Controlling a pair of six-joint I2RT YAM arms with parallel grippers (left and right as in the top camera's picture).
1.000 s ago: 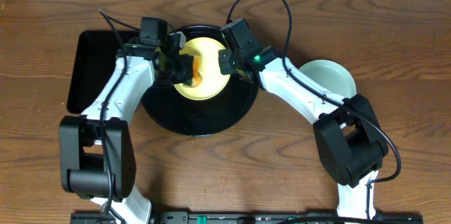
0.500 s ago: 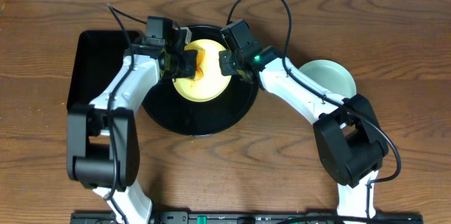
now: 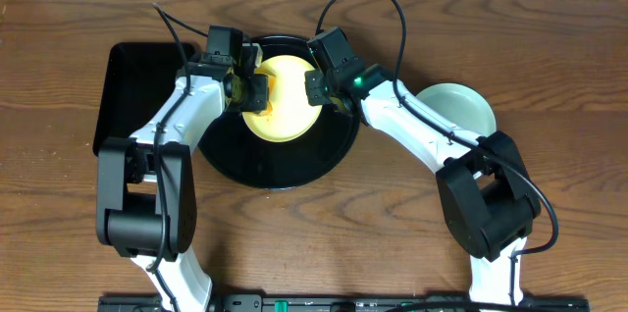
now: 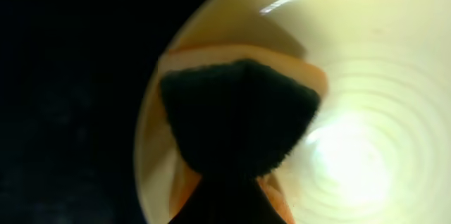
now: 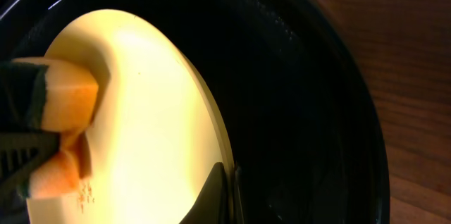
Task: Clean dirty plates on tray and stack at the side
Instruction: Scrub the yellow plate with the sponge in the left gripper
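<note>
Left gripper (image 3: 252, 96) grips sponge (image 5: 65, 104) on plate (image 3: 291, 96) in tray (image 3: 285, 163); right gripper (image 3: 320, 99) maybe pinches rim.

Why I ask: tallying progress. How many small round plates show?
2: pale yellow plate on the round black tray; pale green plate on the wooden table at right, possibly hiding another.

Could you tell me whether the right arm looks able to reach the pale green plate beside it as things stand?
Probably not yet: the right claw is clamped on the rim of the yellow plate. Once it lets go, the pale green plate lies open beside that arm.
</note>
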